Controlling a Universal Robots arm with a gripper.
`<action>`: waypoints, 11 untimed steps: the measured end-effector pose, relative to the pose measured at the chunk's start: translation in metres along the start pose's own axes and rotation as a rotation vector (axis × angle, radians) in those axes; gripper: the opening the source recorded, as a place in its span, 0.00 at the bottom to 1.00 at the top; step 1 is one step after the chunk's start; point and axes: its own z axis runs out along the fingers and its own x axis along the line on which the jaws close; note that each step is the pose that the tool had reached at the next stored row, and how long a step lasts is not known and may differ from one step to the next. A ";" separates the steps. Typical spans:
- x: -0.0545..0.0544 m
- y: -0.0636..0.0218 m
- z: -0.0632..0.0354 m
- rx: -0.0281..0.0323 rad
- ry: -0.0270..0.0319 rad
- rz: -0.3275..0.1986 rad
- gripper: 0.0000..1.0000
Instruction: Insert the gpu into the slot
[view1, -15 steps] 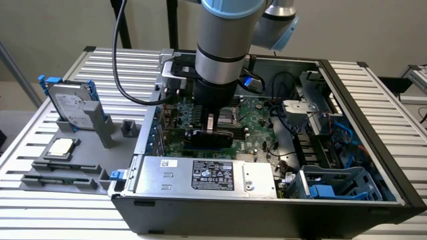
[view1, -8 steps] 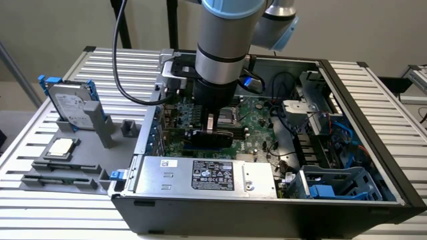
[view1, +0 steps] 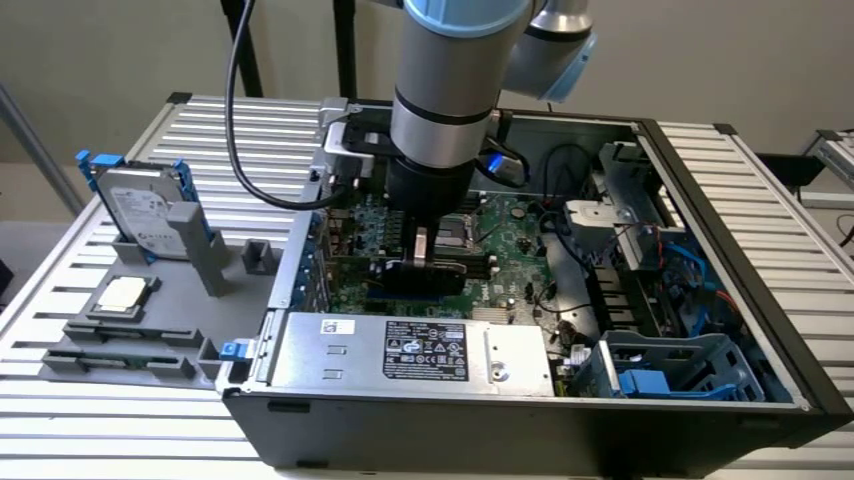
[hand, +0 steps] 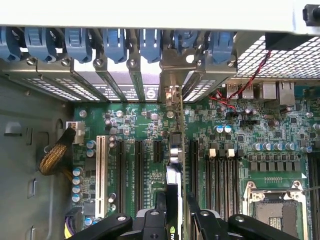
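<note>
The gpu (hand: 174, 155) is a thin black card seen edge-on in the wrist view. It stands upright on the green motherboard (hand: 145, 125), with its metal bracket (hand: 172, 95) against the case's rear openings. My gripper (hand: 177, 212) is open and straddles the card's near end. One finger (hand: 161, 207) is on each side, and a narrow gap shows beside the card. In the exterior view the gripper (view1: 420, 262) reaches down into the open case over the gpu (view1: 424, 277). A strip of the blue slot (view1: 398, 297) shows just under the card; the card hides it in the wrist view.
The silver power-supply box (view1: 414, 350) lies close in front of the card. Black memory slots (hand: 220, 175) and the CPU socket (hand: 275, 212) lie beside it. Blue bracket clips (hand: 115, 42) line the case's rear wall. A hard drive (view1: 140, 210) and grey holders (view1: 120, 340) are outside the case.
</note>
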 end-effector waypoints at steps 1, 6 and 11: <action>0.000 0.0000 0.0002 -0.0007 0.0003 0.000 0.26; 0.001 -0.0006 0.0025 -0.0037 0.0002 0.000 0.26; 0.001 -0.0014 0.0045 -0.0048 0.0005 0.000 0.26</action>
